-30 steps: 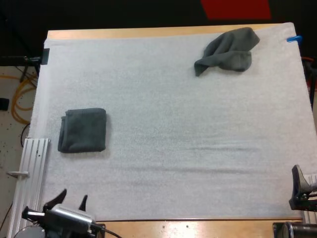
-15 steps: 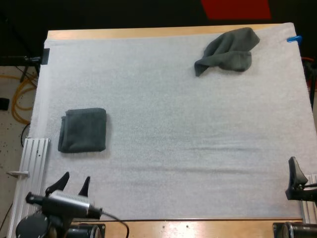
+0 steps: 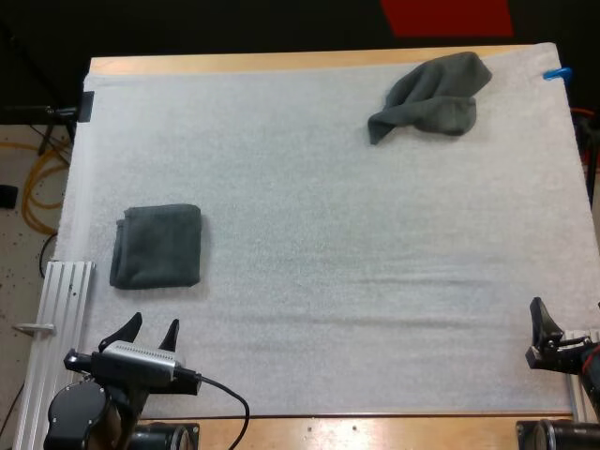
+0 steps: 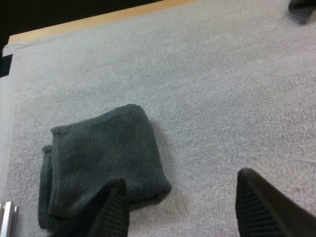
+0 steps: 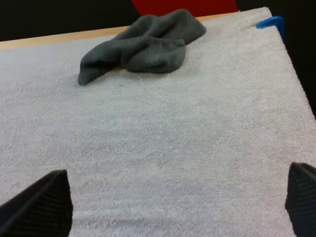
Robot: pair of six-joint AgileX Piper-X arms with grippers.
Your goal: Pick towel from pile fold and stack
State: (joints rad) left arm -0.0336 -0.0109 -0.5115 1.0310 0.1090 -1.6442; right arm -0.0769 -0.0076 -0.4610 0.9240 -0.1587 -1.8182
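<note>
Folded towel (image 3: pixel 157 246): flat on the white mat (image 3: pixel 309 234), probably as base for the stack.
Crumpled towel (image 3: pixel 433 94): well apart from the folded towel, at the far corner; long axis slanting to the far edge, thin tail pointing toward the folded towel's side.
Left claw (image 3: pixel 152 323): spread, empty, raised above the table, short of the folded towel.
Right claw (image 5: pixel 176 170): spread, empty, facing the crumpled towel.

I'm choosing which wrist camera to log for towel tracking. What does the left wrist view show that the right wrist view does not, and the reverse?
Left wrist view: the folded towel, just ahead of the open left gripper. Right wrist view: the crumpled towel in full near the white mat's far edge, well beyond the open right gripper. Shared: the white mat, the table's wooden far edge. A dark scrap far off in the left wrist view may be the crumpled towel; I cannot tell.
</note>
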